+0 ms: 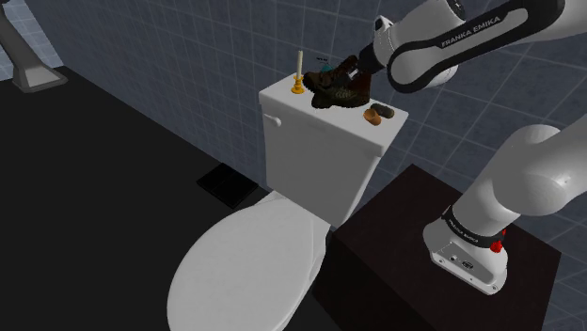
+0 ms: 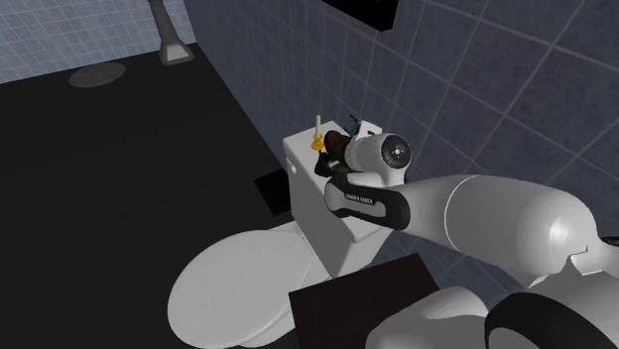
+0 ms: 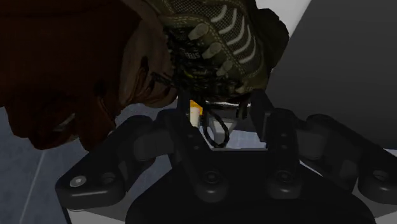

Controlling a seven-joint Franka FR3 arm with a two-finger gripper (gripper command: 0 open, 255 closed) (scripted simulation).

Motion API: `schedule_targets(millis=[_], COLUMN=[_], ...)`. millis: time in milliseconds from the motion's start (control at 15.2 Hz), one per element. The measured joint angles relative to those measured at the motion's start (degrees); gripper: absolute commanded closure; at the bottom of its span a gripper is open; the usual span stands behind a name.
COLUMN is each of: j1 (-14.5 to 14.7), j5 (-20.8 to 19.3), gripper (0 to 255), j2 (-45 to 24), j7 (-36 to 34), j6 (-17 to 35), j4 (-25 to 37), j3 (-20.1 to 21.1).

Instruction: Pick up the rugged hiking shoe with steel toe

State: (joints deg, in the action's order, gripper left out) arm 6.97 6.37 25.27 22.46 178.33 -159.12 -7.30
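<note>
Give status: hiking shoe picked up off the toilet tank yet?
Done: gripper is at the hiking shoe. In hand: the grasp; grip not confirmable. Left: the lift; shoe looks to rest on the toilet tank lid, between a candlestick and a small brown object.

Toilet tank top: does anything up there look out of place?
Yes: footwear on the tank lid. A tilted brown-olive hiking shoe beside a gold candlestick, and a small tan shoe. Odd spot for shoes.

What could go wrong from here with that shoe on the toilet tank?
The hiking shoe is close beside the candlestick, so a sideways drag could topple it. The small brown object lies near the edge of the tank lid and might get knocked off. A slipped shoe could fall onto the toilet seat.
</note>
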Motion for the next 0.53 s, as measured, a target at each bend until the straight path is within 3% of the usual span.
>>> schedule_targets(millis=[66, 330, 528], j1=[0.4, -1.0, -1.2], j5=[-0.1, -1.0, -1.3], gripper=[255, 255, 255], j2=[0.5, 3.8, 4.3], j7=[0.8, -0.2, -0.7], j6=[-4.4, -15.9, -21.3], j4=[1.6, 2.4, 3.8], j3=[-1.3, -0.1, 0.2])
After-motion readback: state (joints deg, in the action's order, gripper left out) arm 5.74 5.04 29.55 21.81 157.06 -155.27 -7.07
